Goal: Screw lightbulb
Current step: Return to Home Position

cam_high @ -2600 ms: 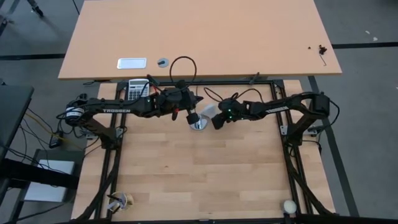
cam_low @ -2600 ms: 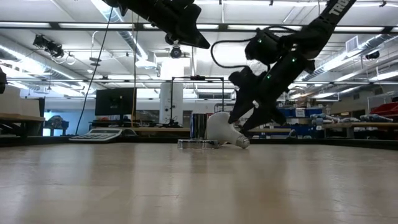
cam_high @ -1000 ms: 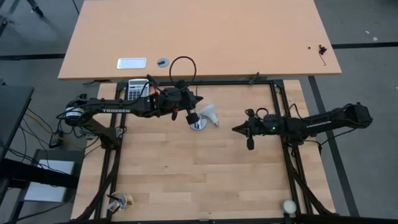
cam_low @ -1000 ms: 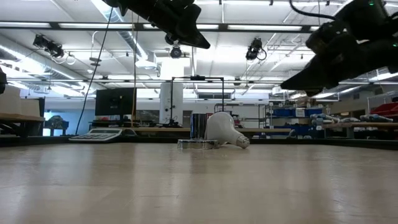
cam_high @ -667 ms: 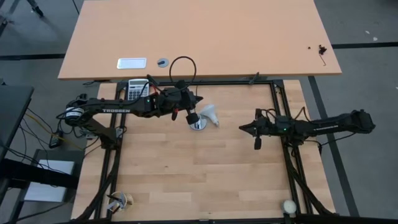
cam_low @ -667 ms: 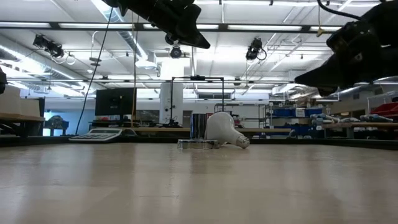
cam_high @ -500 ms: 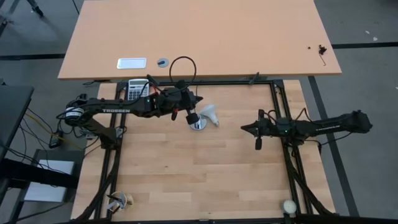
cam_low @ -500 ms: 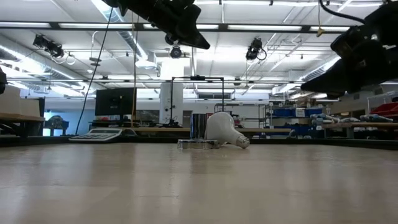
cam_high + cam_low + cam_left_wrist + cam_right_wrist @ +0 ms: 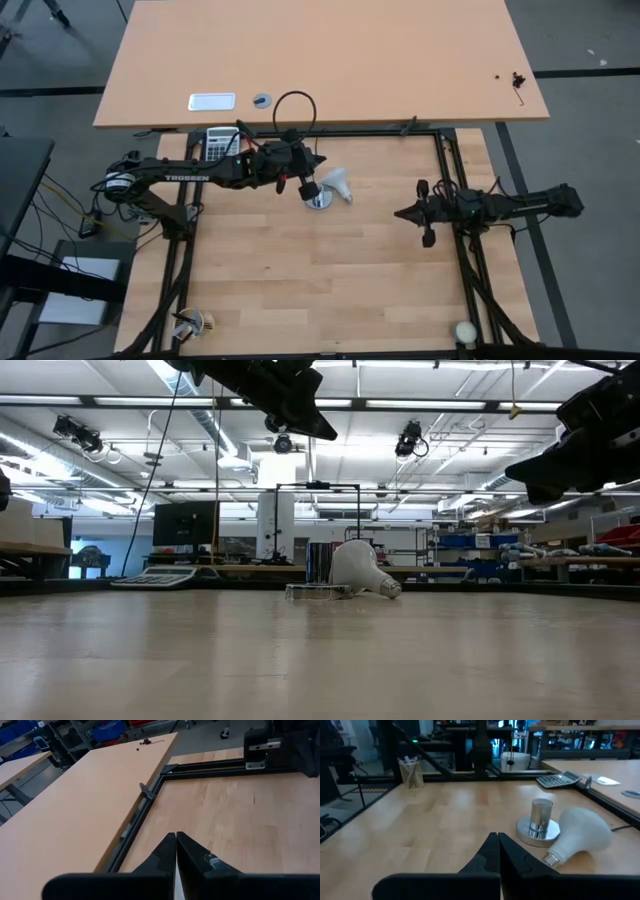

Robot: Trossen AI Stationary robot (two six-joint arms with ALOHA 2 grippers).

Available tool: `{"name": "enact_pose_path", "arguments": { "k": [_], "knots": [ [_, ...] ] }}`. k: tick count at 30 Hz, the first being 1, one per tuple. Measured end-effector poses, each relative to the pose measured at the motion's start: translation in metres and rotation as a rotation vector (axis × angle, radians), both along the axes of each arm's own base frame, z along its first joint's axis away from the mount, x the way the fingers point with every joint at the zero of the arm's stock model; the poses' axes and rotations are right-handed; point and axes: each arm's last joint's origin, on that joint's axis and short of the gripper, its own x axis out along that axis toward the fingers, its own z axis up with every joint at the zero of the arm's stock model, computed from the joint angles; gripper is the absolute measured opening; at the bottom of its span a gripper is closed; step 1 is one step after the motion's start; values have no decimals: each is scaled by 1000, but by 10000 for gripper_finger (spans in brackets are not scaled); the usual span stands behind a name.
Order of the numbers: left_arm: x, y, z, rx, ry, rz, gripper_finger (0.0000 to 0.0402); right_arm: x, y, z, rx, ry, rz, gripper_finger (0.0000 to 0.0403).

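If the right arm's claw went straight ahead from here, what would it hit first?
Probably nothing near: the right gripper aims across the wooden table, passing just beside the round silver socket with the white cone-shaped lightbulb lying by it. Depth is unclear; it might graze the socket.

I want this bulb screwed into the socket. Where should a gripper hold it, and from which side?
Probably the lightbulb by its wide white dome, from above. It lies on its side beside the socket, screw base toward the right gripper; holding the dome leaves the base free to thread.
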Motion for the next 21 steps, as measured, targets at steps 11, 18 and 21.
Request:
{"name": "enact_pose_path", "arguments": {
  "k": [11, 18, 21],
  "knots": [
    [0, 0, 0, 0, 1, -1, 19, -4, -21, 3, 21, -42, -36, 0],
    [0, -1, 0, -1, 4, -2, 19, -7, -22, 8, 3, -99, -79, 0],
    [0, -1, 0, -1, 3, -2, 19, -9, -22, 10, -7, -118, -79, 0]
  ]
}}
